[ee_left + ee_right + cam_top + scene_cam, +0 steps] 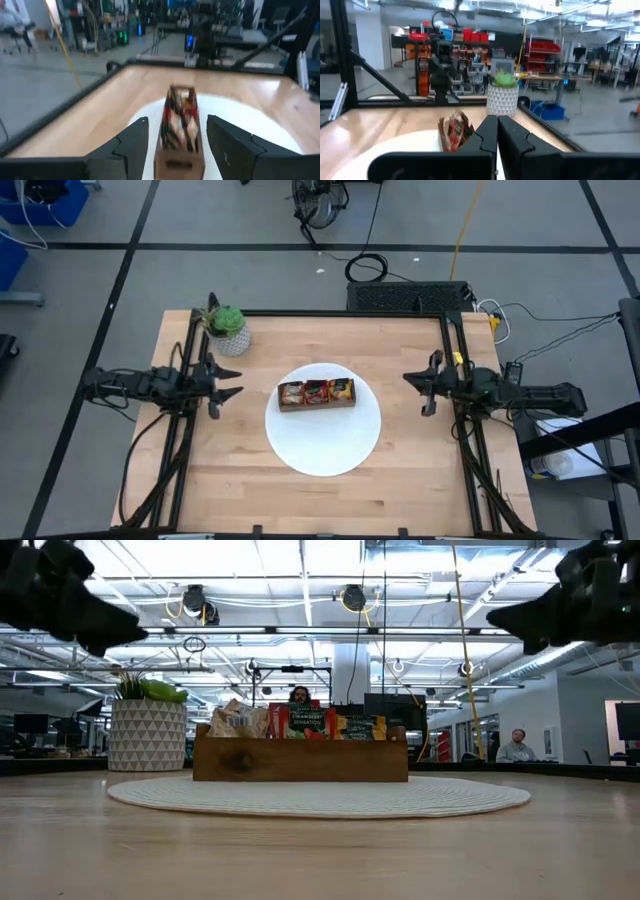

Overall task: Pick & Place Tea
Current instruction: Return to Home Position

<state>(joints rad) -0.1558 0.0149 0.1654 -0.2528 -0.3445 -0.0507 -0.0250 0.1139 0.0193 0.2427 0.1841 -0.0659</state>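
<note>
All the tea (318, 391) sits in the wooden tray (317, 407) on the plate (322, 448), mid-worktop. Left hand (231, 386) hangs released and right hand (410, 379) clenched on nothing, each at its own edge. Homing looks like the step in hand; next, just park both arms.

- Seen from above, the brown three-compartment wooden tray (317, 394) is so small that its red, orange-yellow and beige square tea sachets (316, 390) cannot be counted, nor their labels read.
- In the low view the tray's front wall hides the sachets' lower parts.
- There the picture's top edge cuts off the dark left arm (60, 595) and the dark right arm (585, 595); both are blurred.
- The left wrist view blurs the tray, whose near end is cut off.
- In its own wrist view the right pincer (496, 120) covers part of the tray.
</note>
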